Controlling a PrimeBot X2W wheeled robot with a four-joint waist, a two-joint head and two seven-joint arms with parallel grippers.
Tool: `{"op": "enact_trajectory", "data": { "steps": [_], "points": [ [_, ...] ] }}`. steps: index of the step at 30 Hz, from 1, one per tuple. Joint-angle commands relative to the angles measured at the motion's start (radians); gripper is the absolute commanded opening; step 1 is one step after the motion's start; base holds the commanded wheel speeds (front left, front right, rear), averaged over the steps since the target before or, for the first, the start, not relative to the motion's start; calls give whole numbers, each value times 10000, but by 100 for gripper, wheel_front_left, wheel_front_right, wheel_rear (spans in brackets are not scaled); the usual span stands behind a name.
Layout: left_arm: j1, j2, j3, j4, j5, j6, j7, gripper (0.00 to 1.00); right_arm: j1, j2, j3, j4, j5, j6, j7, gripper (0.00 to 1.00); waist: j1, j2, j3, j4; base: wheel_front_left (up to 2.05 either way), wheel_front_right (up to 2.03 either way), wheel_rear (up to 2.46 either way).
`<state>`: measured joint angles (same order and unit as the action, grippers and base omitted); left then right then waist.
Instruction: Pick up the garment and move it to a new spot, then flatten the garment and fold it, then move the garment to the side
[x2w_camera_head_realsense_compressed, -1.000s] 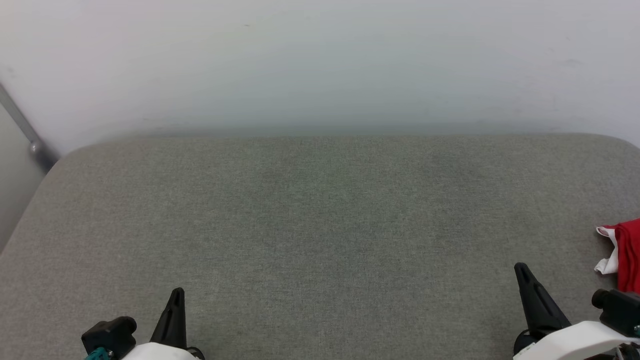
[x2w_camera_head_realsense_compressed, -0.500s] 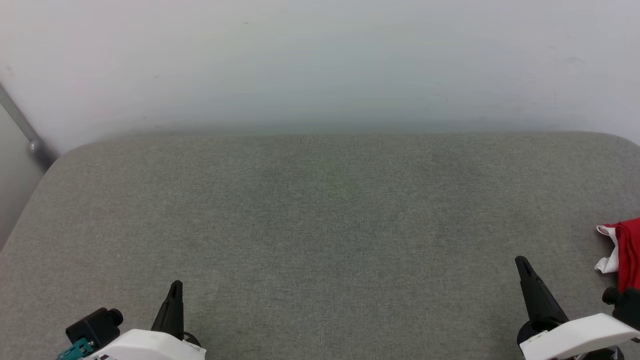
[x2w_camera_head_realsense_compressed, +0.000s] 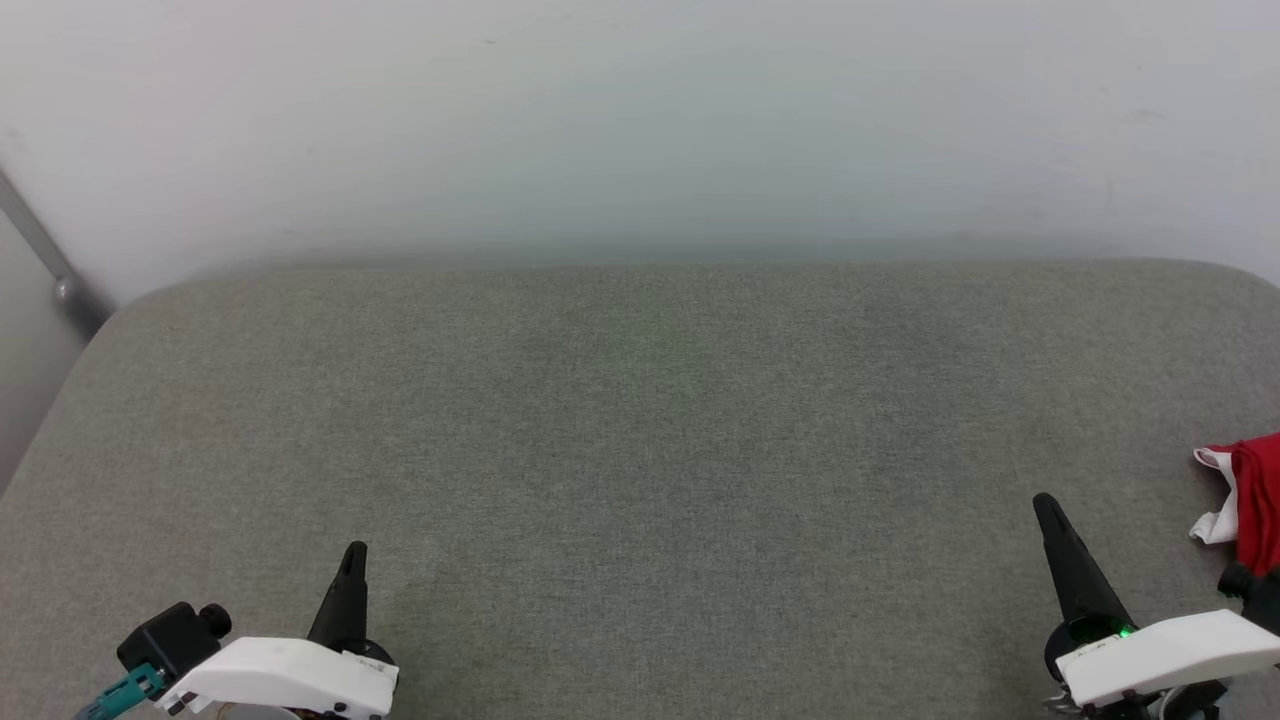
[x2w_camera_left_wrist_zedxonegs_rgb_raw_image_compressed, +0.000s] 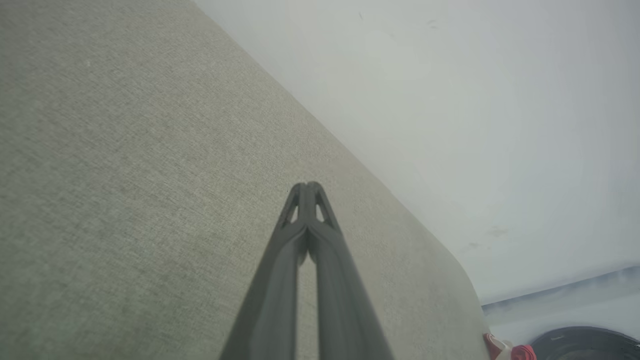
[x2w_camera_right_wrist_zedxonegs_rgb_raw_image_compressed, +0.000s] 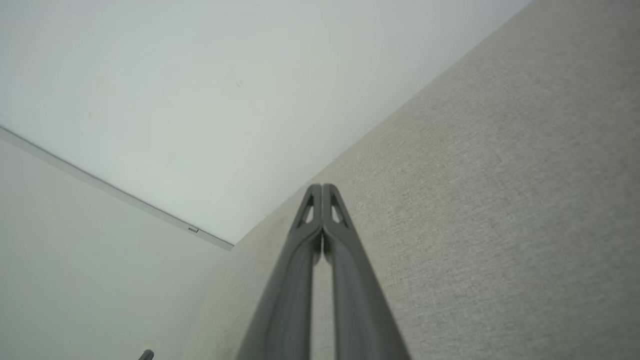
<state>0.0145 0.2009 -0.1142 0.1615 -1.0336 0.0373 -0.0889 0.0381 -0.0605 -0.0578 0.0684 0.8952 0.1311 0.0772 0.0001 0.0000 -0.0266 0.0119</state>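
i am holding both arms low over the grey padded surface (x2w_camera_head_realsense_compressed: 640, 420), my left gripper (x2w_camera_head_realsense_compressed: 351, 552) sitting at the lower left and my right gripper (x2w_camera_head_realsense_compressed: 1046, 505) at the lower right. on each one the two dark fingers are pressing together tip to tip, gripping nothing. the garment (x2w_camera_head_realsense_compressed: 1256, 497) is lying bunched at the far right edge of the surface, red with a bit of white poking out, near my right gripper on its outer side and running off the edge of my head view. that is what is worrying me: i am seeing only a sliver of it, so i am judging that any reach from here is going in half blind. i am risking a pinch on that loose white bit rather than the body, which would leave the rest trailing and dragging. with my fingers closed like this i am also risking merely poking the cloth and shoving it further toward the edge, perhaps off it, unless i am spreading them before coming down. my left gripper is sitting well apart from the garment, so it is offering no help with a two-handed lift until my waist is turning right. the weave of the surface is looking grippy, so dragged fabric is likely catching and bunching worse.
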Motion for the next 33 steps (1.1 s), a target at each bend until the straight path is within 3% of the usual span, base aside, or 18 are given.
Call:
{"op": "enact_trajectory", "data": {
  "steps": [1, 33],
  "points": [
    [-244, -42, 168, -46, -288, -116, 89, 0, -261, -71, -42, -5, 372, -1, 5, 0, 0, 0, 6, -2, 0, 0, 0],
    [-765, -693, 1125, 386, -3106, -920, 971, 0, -907, -61, -210, 868, 3817, -3, 103, 0, -1, 0, 126, -50, 0, 0, 0]
  ]
}}
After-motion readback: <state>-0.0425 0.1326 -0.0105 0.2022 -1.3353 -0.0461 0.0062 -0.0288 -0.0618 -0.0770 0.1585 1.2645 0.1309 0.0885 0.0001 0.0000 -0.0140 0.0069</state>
